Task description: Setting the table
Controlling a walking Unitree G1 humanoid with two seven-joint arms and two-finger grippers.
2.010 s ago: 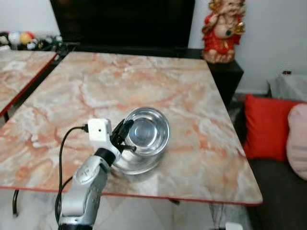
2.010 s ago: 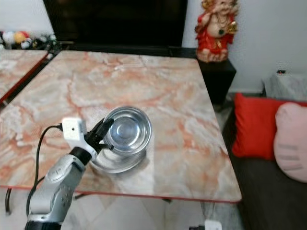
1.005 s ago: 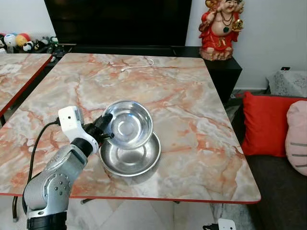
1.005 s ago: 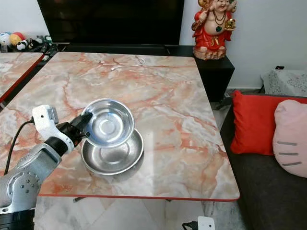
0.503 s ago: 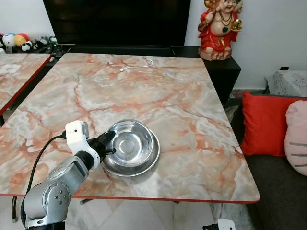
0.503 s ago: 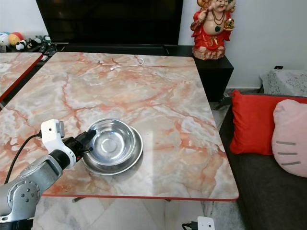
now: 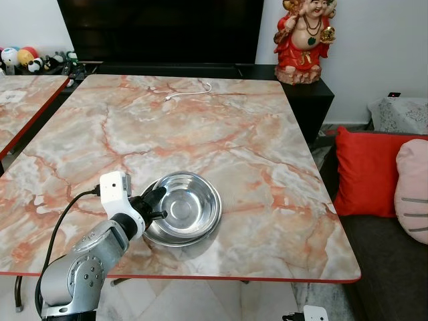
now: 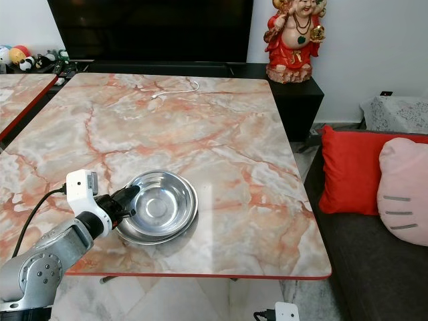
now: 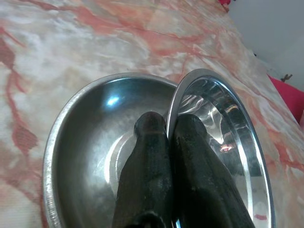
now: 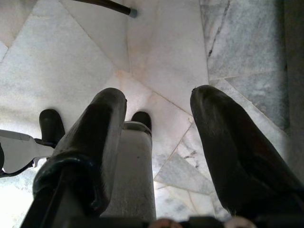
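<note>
Two steel bowls are one above the other near the front edge of the marble table (image 7: 267, 154). The upper bowl (image 7: 189, 206) is held tilted above the lower bowl (image 7: 182, 241), whose rim shows beneath it. My left gripper (image 7: 159, 204) reaches in from the bowls' left side and is shut on the upper bowl's rim. In the left wrist view the fingers (image 9: 147, 156) pinch that thin rim (image 9: 172, 110), one on each side. My right gripper (image 10: 159, 99) hangs open over the tiled floor, holding nothing.
A white cable (image 7: 190, 90) lies at the table's far side. A red figurine (image 7: 301, 40) and a dark screen (image 7: 160, 30) stand behind. A second marble table (image 7: 27, 100) is at the left. Red (image 7: 368, 174) and pink (image 7: 411, 187) cushions lie at the right.
The upper bowl, held tilted above the lower one a second ago, has come down but is still held tilted above it. The left gripper keeps its hold on the rim.
</note>
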